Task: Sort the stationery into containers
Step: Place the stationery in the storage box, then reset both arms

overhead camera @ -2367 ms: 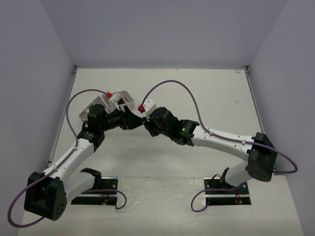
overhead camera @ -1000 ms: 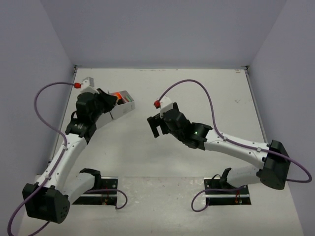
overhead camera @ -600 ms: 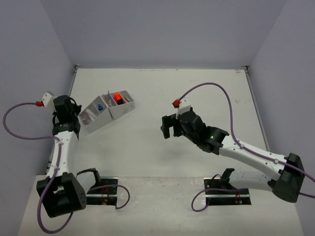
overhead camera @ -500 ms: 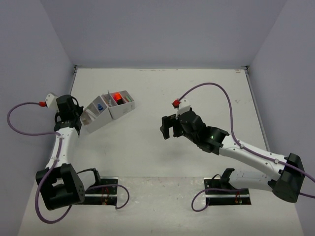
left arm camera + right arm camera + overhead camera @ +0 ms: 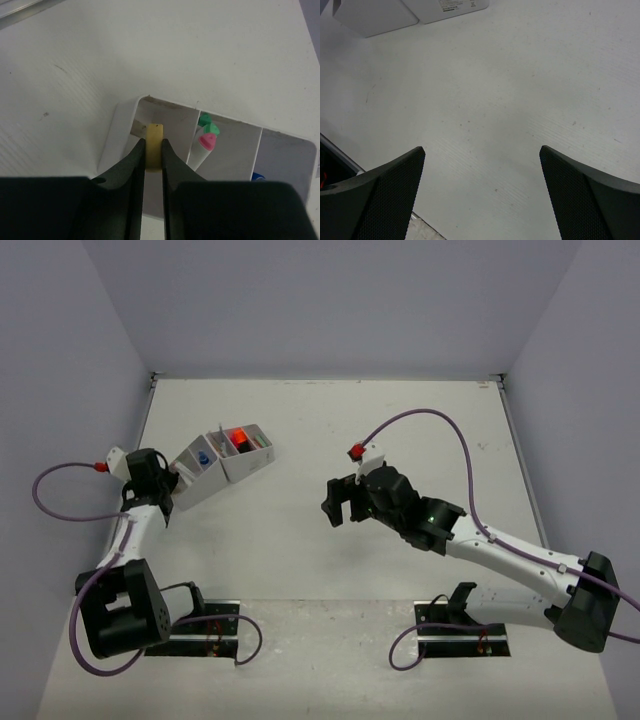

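Note:
Two white containers stand side by side at the left: the left tray [image 5: 192, 478] and the right tray [image 5: 250, 453]. The right tray holds an orange piece [image 5: 238, 434]; a blue piece [image 5: 203, 456] lies in the left one. My left gripper [image 5: 167, 485] is at the left tray's near end. In the left wrist view it [image 5: 152, 145] is shut on a small beige piece [image 5: 154, 132], held over the tray's end compartment [image 5: 170, 117]. Pink and green markers [image 5: 207, 138] lean in the compartment beside it. My right gripper [image 5: 336, 502] hangs open over bare table [image 5: 485, 110], holding nothing.
The trays' outer walls [image 5: 375, 15] show at the top left of the right wrist view. A grey wall borders the table on the left, close behind my left arm [image 5: 125, 540]. The arm bases' rails [image 5: 200, 625] run along the near edge.
My left arm swung out to the far left, then brought its gripper down to the left tray's end. My right arm drew back to the right and has held still since.

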Controlling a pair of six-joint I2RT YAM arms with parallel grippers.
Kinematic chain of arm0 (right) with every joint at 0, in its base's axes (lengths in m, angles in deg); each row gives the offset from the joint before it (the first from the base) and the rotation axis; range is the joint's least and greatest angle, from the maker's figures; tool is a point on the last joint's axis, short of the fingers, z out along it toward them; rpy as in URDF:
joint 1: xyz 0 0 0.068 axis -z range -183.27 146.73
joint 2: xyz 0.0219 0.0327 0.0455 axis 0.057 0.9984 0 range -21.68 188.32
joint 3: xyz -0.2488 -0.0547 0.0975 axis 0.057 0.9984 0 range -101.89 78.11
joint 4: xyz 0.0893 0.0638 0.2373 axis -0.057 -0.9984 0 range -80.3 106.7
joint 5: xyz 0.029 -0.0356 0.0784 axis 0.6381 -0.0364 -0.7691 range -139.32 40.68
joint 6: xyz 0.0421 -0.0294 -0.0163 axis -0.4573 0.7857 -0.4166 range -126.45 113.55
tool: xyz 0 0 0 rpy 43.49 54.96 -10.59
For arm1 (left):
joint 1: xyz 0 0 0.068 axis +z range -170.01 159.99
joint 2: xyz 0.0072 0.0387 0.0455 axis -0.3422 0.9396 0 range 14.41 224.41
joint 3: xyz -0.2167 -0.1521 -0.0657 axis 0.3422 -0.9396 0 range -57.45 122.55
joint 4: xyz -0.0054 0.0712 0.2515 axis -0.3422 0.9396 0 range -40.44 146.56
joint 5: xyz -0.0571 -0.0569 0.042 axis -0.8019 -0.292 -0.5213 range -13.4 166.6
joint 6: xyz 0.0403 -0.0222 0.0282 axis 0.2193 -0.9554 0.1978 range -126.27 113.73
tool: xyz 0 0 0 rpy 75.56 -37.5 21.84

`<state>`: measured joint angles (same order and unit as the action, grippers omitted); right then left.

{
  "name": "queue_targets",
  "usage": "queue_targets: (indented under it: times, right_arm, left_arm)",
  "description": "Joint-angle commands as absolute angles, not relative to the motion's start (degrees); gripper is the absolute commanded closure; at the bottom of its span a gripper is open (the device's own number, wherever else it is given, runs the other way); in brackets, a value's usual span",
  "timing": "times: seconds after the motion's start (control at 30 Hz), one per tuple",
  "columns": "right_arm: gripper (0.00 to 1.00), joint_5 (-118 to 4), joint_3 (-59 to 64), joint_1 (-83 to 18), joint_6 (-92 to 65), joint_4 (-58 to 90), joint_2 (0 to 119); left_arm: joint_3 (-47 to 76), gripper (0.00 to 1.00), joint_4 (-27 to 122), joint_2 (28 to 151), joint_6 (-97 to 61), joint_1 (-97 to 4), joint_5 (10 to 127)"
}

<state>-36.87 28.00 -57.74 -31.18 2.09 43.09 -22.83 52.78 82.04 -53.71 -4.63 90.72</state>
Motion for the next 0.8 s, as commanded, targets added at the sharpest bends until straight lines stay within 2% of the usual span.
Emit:
queue_targets:
  times: [0.0,0.03,0.07,0.1,0.17,0.4,0.5,0.63,0.67,0.73,0.77]
  right_arm:
    - [0.01,-37.0,28.3,-57.9,-31.9,3.3,41.9]
    - [0.01,-36.9,28.3,-57.9,-31.9,3.3,42.0]
    - [0.01,-37.0,28.2,-57.9,-31.9,3.3,42.3]
    - [0.01,-37.0,28.2,-57.9,-31.9,3.2,42.3]
    - [0.01,-37.8,27.9,-57.9,-31.9,3.2,43.0]
    - [0.01,-37.7,27.6,-58.0,-32.1,2.9,43.3]
    - [0.01,-36.2,28.2,-57.9,-32.6,3.1,42.1]
    - [0.01,-29.5,28.2,-57.9,-33.2,1.6,36.8]
    - [0.01,-29.4,27.7,-57.8,-33.2,0.5,36.8]
    - [0.01,-22.4,25.4,-58.0,-34.2,-4.9,34.2]
    - [0.01,-17.6,23.6,-58.0,-35.1,-7.7,32.7]
  left_arm:
    - [-24.8,1.00,47.5,82.0,-54.0,-4.2,89.1]
    - [-25.0,0.93,47.5,81.8,-54.0,-4.3,88.8]
    - [-25.4,0.75,47.5,81.6,-53.9,-4.3,88.5]
    - [-25.5,0.75,47.5,81.3,-53.8,-4.3,88.5]
    - [-25.7,0.59,47.9,80.1,-53.8,-4.3,88.3]
    - [-25.9,0.53,50.1,74.2,-52.8,-4.3,87.3]
    - [-25.3,0.47,53.4,70.7,-51.6,-4.3,85.7]
    - [-18.9,0.21,61.8,62.5,-44.1,-9.0,86.2]
    - [-17.0,0.21,61.9,61.9,-42.4,-10.4,86.7]
    - [-10.3,0.06,67.5,62.0,-37.6,-15.6,87.8]
    - [-8.0,0.04,70.2,62.6,-35.3,-17.8,87.0]
